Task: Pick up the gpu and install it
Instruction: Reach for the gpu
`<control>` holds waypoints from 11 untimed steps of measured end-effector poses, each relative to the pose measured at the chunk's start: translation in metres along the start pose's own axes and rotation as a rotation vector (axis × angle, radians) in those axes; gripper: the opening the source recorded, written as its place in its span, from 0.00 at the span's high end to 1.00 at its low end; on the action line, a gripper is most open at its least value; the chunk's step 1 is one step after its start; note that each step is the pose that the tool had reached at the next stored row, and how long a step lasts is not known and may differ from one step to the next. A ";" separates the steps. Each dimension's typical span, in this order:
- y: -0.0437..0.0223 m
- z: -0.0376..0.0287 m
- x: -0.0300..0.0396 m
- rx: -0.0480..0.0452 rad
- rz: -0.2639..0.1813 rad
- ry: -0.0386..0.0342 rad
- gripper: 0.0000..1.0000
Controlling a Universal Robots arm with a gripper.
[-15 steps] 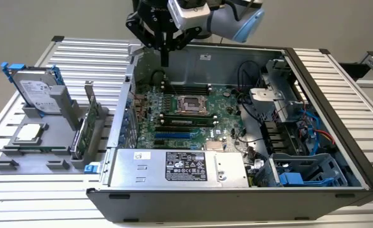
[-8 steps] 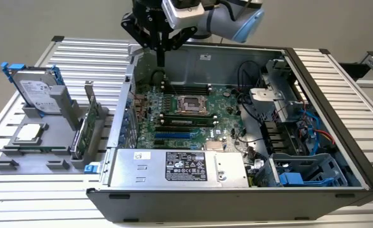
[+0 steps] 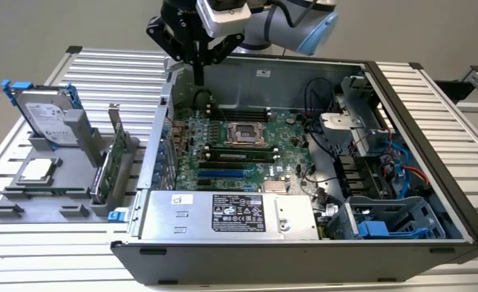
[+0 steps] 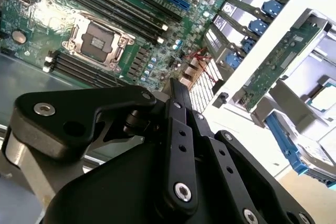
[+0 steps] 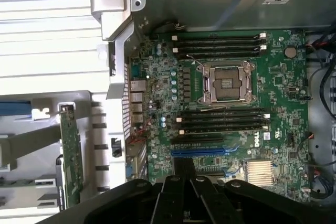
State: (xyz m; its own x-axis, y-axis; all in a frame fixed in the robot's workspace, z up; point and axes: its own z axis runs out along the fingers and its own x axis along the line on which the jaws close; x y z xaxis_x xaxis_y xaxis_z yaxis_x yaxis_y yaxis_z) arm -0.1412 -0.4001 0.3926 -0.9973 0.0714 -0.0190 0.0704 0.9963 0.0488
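I am looking at the gpu [image 3: 109,163] [image 5: 71,153] [image 4: 275,66], a flat green circuit board with a silver bracket at one end. It is standing on edge in a slot of the gray holder [image 3: 64,182], just outside the open computer case [image 3: 304,263], at the exterior view's left.

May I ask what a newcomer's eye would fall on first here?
The green motherboard bare in the open grey computer case, central in the exterior view. The black gripper hangs empty above its far edge; the flat green gpu stands in a grey holder at that view's left.
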 end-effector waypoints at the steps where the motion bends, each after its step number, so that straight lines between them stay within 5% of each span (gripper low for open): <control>1: -0.0002 0.0000 0.0014 0.0000 0.000 0.0000 1.00; 11: -0.0024 -0.0005 0.0171 0.0001 0.000 0.0001 1.00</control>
State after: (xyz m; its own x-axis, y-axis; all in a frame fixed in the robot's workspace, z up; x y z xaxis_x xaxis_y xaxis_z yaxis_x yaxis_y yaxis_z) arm -0.1584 -0.4013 0.3927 -0.9973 0.0714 -0.0189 0.0704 0.9963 0.0487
